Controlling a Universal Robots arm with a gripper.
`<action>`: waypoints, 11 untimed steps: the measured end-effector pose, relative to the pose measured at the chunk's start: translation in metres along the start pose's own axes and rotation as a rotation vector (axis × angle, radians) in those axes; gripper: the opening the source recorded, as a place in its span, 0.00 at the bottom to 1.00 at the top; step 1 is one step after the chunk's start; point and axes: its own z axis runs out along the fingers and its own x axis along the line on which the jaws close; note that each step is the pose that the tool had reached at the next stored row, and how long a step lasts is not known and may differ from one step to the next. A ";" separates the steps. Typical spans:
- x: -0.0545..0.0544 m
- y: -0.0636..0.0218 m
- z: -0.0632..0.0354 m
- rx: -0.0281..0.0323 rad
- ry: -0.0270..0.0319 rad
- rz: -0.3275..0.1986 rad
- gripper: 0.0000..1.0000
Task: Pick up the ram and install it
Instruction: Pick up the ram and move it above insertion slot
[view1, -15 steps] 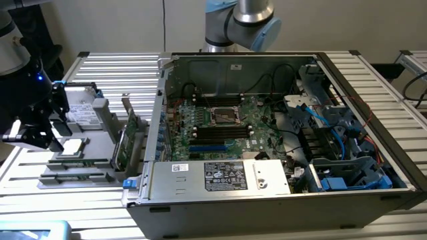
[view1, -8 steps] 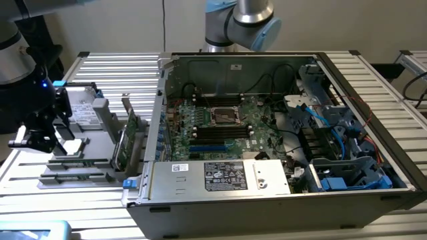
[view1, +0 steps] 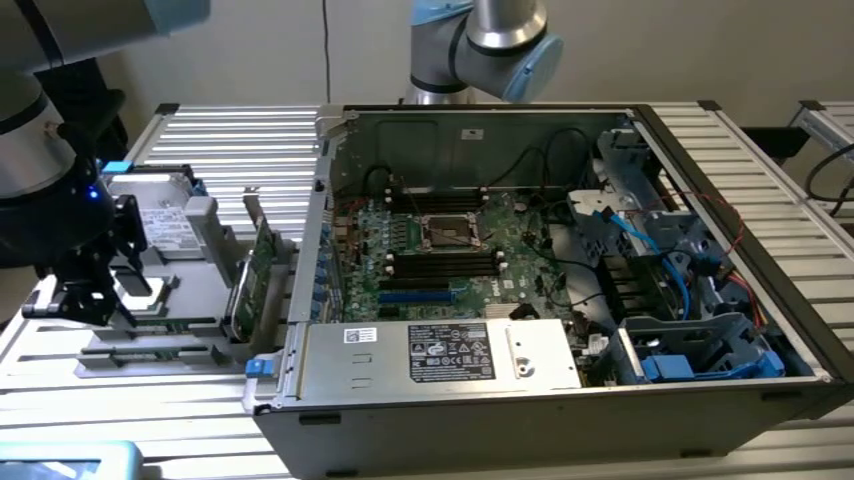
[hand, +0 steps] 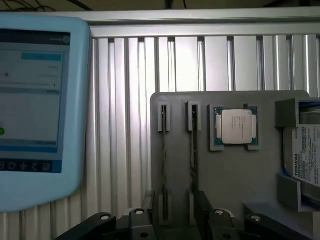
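My gripper (view1: 83, 292) hangs over the grey parts tray (view1: 187, 330) at the exterior view's left, beside the open computer case (view1: 534, 400). In the wrist view its two dark fingers (hand: 204, 215) stand apart, and the gripper (hand: 176, 220) is open with nothing between them. Just beyond the fingertips the tray (hand: 235, 185) has two narrow slotted holders. A thin dark strip seen edge-on runs along one holder (hand: 193, 150); it looks like the ram, though I cannot tell for sure. The black memory slots (view1: 447, 263) lie on the motherboard inside the case.
A processor (hand: 235, 127) and a hard drive (hand: 306, 160) sit on the tray. A green expansion card (view1: 262, 268) stands upright at the tray's edge by the case wall. A light blue tablet (hand: 35, 110) lies on the slatted table. Cables and blue drive bays crowd the case's right.
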 end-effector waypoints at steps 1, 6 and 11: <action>0.000 0.0000 0.0019 -0.0001 0.0000 0.000 0.44; 0.000 -0.0007 0.0109 0.0000 0.0000 -0.001 0.44; 0.000 -0.0012 0.0199 -0.0001 0.0001 -0.002 0.44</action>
